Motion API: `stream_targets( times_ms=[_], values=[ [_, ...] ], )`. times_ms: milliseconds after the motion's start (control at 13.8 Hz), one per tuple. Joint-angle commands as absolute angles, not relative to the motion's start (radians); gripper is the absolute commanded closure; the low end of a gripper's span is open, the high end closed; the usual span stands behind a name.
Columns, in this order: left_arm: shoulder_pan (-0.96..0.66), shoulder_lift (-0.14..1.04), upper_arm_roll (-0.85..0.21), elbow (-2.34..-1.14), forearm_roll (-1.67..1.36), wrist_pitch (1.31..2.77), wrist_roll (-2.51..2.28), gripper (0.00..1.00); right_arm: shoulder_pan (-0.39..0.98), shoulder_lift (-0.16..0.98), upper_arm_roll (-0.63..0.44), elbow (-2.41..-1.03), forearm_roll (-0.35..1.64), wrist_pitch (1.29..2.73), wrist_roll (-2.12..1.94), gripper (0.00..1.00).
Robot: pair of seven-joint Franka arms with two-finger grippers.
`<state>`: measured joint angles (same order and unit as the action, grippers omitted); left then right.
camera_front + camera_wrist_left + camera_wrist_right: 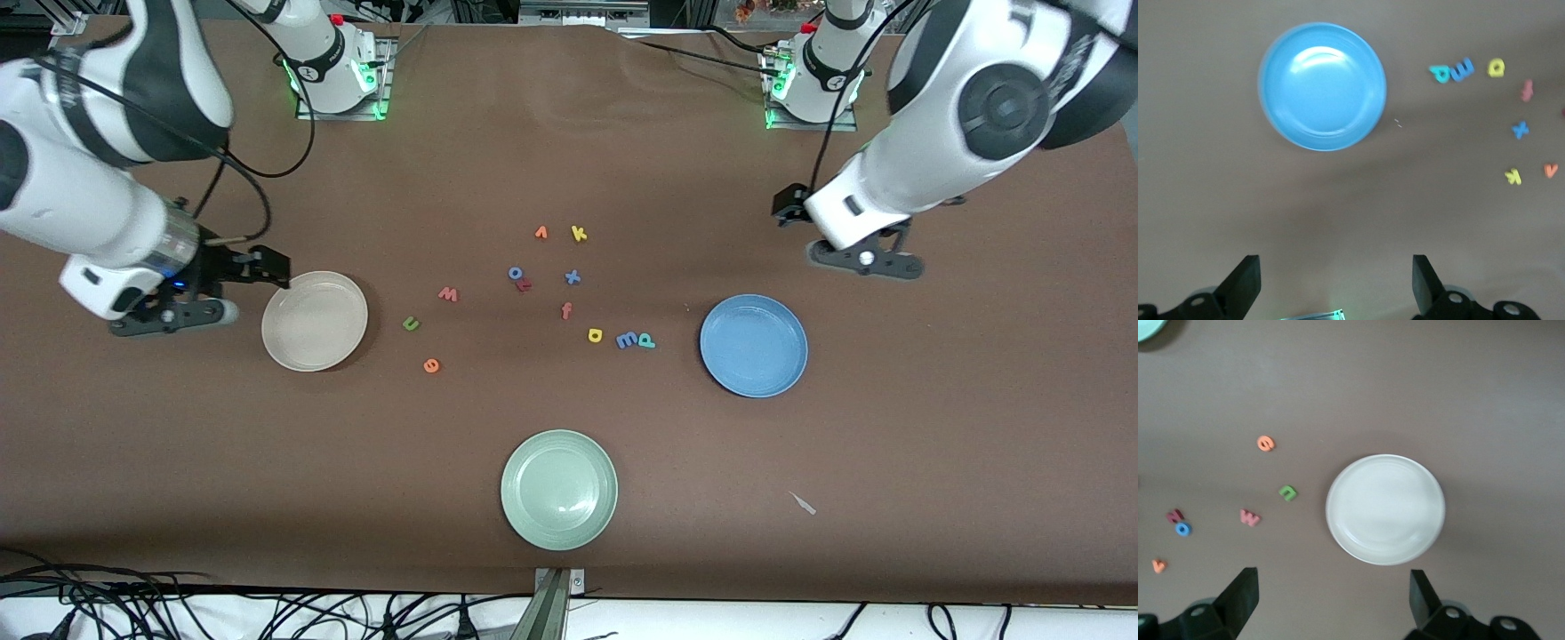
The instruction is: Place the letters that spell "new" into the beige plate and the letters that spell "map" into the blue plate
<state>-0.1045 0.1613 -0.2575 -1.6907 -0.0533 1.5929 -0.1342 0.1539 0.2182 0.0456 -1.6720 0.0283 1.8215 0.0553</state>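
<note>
The right gripper hung wide open and empty just beside the beige plate; the green n, orange e and pinkish w lay past the plate, toward the table's middle. The left gripper, equally open and empty, stood near the blue plate, with m, p and a nearby.

Three round shallow plates sit on the brown table: one cream-beige plate, one mid-blue plate and one pale green plate. Twelve tiny foam letters lie scattered between them. Two white robot arms with two-finger grippers frame the scene.
</note>
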Motion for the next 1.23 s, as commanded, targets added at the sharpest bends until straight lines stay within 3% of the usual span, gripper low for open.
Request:
stream_targets(
  times_ms=[0, 291, 581, 1162],
  values=[
    [-0.153, 0.259, -0.275, -1.672, -0.064, 1.649, -0.072, 0.0, 0.152, 0.196, 0.109, -1.787, 0.04, 1.946, 0.17, 0.0],
    [-0.227, 0.389, -0.285, -1.674, -0.061, 1.82, 0.055, 0.0, 0.233, 0.216, 0.132, -1.907, 0.018, 2.118, 0.368, 0.0],
    [-0.239, 0.475, -0.285, -1.674, -0.061, 2.037, 0.271, 0.0, 0.282, 0.297, 0.13, -1.91, 0.014, 2.2, 0.506, 0.0],
    [-0.368, 0.681, -0.285, -1.674, 0.127, 2.422, 0.419, 0.0, 0.287, 0.386, 0.124, -2.1, -0.011, 2.522, 0.566, 0.0]
  ],
)
